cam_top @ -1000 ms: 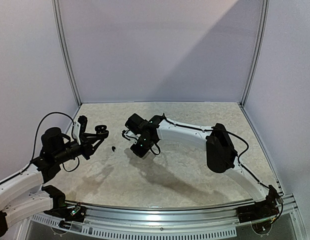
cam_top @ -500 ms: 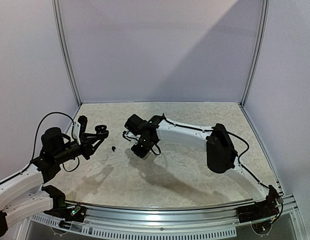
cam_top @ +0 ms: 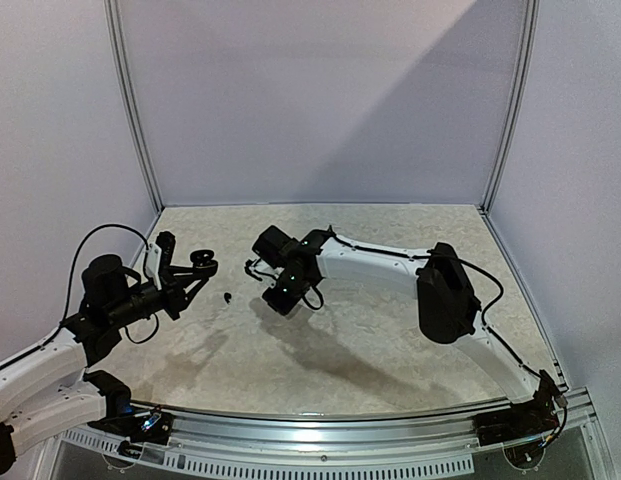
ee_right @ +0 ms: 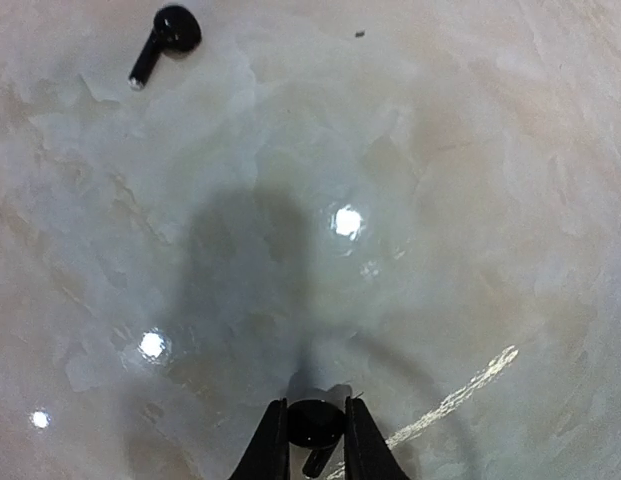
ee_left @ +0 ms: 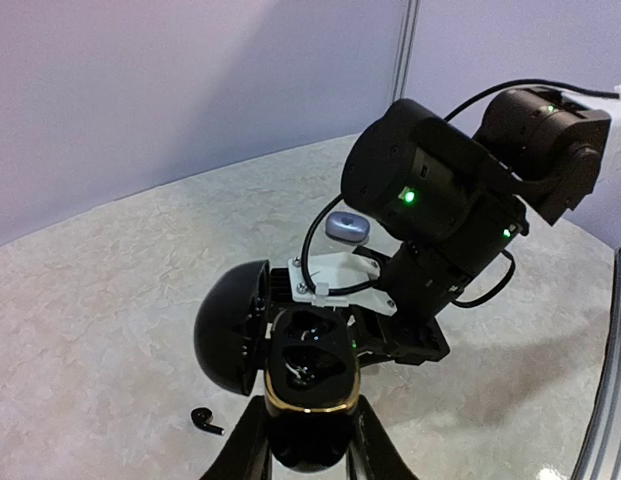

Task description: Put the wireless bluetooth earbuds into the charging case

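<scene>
My left gripper (ee_left: 308,445) (cam_top: 198,266) is shut on a black charging case (ee_left: 308,375) with a gold rim. Its lid (ee_left: 228,325) is swung open to the left, and both of its sockets look empty. In the right wrist view, my right gripper (ee_right: 315,428) is shut on a black earbud (ee_right: 314,420), whose stem points down between the fingers. It hangs hidden under the right wrist in the top view (cam_top: 278,300). A second black earbud (ee_right: 167,33) (ee_left: 204,420) (cam_top: 228,297) lies on the table between the two grippers.
A small grey-blue pebble-shaped case (ee_left: 348,227) lies on the marble-patterned table (cam_top: 390,330) behind the right wrist. Pale walls with metal corner posts (cam_top: 132,110) close in the back and sides. A metal rail (cam_top: 320,425) runs along the near edge.
The right wrist has shifted very slightly up and to the right. The left arm and the earbud on the table have not moved.
</scene>
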Action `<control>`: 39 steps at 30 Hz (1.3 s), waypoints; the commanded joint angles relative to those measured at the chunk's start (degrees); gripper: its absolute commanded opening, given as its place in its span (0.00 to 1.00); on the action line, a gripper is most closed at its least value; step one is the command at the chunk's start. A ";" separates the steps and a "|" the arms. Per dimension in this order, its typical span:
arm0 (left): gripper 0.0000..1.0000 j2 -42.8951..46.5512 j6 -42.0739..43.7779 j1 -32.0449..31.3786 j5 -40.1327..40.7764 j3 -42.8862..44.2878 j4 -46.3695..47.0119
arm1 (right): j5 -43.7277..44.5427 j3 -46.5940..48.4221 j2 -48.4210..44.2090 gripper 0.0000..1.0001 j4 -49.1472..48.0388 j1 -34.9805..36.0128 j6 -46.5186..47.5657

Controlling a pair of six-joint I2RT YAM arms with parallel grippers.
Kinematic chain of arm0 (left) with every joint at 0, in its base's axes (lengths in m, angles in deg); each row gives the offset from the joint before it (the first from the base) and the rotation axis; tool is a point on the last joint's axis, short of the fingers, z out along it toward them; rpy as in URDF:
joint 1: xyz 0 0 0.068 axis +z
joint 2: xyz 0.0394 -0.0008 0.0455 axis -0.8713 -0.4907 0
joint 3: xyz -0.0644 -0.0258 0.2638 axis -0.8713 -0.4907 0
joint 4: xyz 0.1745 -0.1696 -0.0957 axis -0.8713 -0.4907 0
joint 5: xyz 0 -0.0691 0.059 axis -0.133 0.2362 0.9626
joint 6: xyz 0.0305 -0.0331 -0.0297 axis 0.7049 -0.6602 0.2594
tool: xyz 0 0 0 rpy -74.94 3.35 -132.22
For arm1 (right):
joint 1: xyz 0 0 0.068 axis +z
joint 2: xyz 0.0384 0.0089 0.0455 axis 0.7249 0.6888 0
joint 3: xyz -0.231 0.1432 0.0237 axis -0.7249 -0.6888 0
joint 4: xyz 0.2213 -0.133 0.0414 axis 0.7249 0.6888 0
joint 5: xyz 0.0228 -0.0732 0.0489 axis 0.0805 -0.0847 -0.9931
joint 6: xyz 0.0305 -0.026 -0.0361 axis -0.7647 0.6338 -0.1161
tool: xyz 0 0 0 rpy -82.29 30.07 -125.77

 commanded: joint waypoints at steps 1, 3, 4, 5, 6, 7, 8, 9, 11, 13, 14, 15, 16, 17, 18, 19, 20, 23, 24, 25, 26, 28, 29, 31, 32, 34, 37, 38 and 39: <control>0.00 1.69 2.84 0.65 -0.94 -0.87 1.98 | -2.47 -6.84 -12.11 0.00 -15.54 -1.01 0.48; 0.00 2.69 3.44 0.66 -1.18 -0.78 2.49 | -6.90 -13.63 -18.57 0.00 -27.74 -1.00 0.62; 0.00 3.33 3.81 0.64 -1.15 -0.70 2.62 | -8.42 -17.00 -21.63 0.00 -34.06 -1.03 0.62; 0.00 3.95 4.13 0.63 -1.09 -0.71 2.69 | -10.24 -19.91 -23.70 0.00 -40.22 -0.98 0.55; 0.00 4.56 4.48 0.64 -1.13 -0.69 2.83 | -12.37 -22.04 -26.19 0.00 -45.24 -0.94 -0.06; 0.00 5.09 4.71 0.67 -1.14 -0.70 3.00 | -14.02 -23.45 -27.17 0.00 -49.96 -0.88 -0.38; 0.00 5.59 4.75 0.63 -1.28 -0.74 3.21 | -15.77 -24.03 -27.86 0.00 -53.36 -0.68 -0.71; 0.00 6.15 4.75 0.67 -1.57 -0.76 3.44 | -17.66 -24.26 -28.09 0.00 -55.87 -0.41 -1.01; 0.00 7.27 4.75 0.67 -2.70 -0.79 3.89 | -20.73 -24.75 -28.01 0.00 -60.41 0.53 -0.67; 0.00 8.60 5.98 0.67 -3.98 -0.72 4.44 | -23.61 -25.02 -27.79 0.00 -63.83 1.30 -0.08; 0.00 9.27 6.01 0.73 -4.18 -0.62 4.49 | -24.94 -25.09 -27.75 0.00 -64.97 1.56 0.27; 0.00 9.93 6.07 0.69 -4.33 -0.42 4.36 | -26.15 -25.33 -27.87 0.00 -66.12 1.75 0.33; 0.00 10.55 6.32 0.70 -4.49 -0.23 4.27 | -27.75 -25.66 -28.03 0.00 -67.38 1.91 0.23; 0.00 11.09 7.08 0.70 -5.10 -0.11 4.34 | -28.76 -26.43 -28.49 0.00 -69.09 2.05 0.19; 0.00 11.49 7.77 0.75 -5.88 0.04 4.51 | -29.22 -27.75 -29.01 0.00 -71.31 2.12 0.12; 0.00 11.74 8.09 0.76 -6.49 0.09 4.99 | -29.90 -28.88 -29.44 0.00 -73.15 2.22 0.10; 0.00 11.87 8.24 0.75 -6.64 0.11 5.55 | -30.65 -30.21 -30.17 0.00 -75.11 2.25 0.37; 0.00 12.11 8.27 0.73 -7.08 0.51 6.87 | -32.70 -33.74 -31.65 0.00 -79.71 2.51 0.93; 0.00 12.22 8.32 0.73 -7.49 0.65 7.26 | -33.56 -34.66 -32.28 0.00 -80.53 2.64 1.95; 0.00 12.31 8.24 0.73 -7.81 0.75 7.57 | -34.31 -35.59 -32.66 0.00 -81.39 2.76 3.10; 0.00 12.29 7.97 0.76 -7.85 0.77 7.90 | -35.12 -36.26 -32.79 0.00 -82.17 2.79 3.72; 0.00 12.12 6.97 0.70 -7.11 0.95 8.22 | -35.84 -37.25 -32.83 0.00 -83.29 2.92 3.95; 0.00 12.12 6.69 0.75 -6.88 1.04 8.26 | -35.60 -37.31 -32.77 0.00 -83.28 3.01 4.02; 0.00 12.02 6.17 0.67 -7.14 1.15 8.47 | -35.15 -37.33 -32.50 0.00 -83.22 3.02 4.25; 0.00 11.87 5.72 0.63 -7.31 1.22 8.72 | -34.95 -37.28 -32.21 0.00 -83.37 3.00 4.37; 0.00 11.55 5.07 0.66 -7.53 1.32 9.01 | -34.95 -36.75 -31.52 0.00 -83.69 3.08 4.43; 0.00 11.29 3.64 0.58 -7.53 1.34 9.20 | -34.39 -35.66 -30.41 0.00 -82.91 3.30 5.10; 0.00 11.27 3.27 0.58 -7.36 1.41 9.28 | -34.43 -35.49 -30.16 0.00 -82.62 3.38 5.43; 0.00 11.22 2.98 0.57 -7.11 1.42 9.32 | -34.70 -35.20 -29.91 0.00 -82.57 3.42 5.67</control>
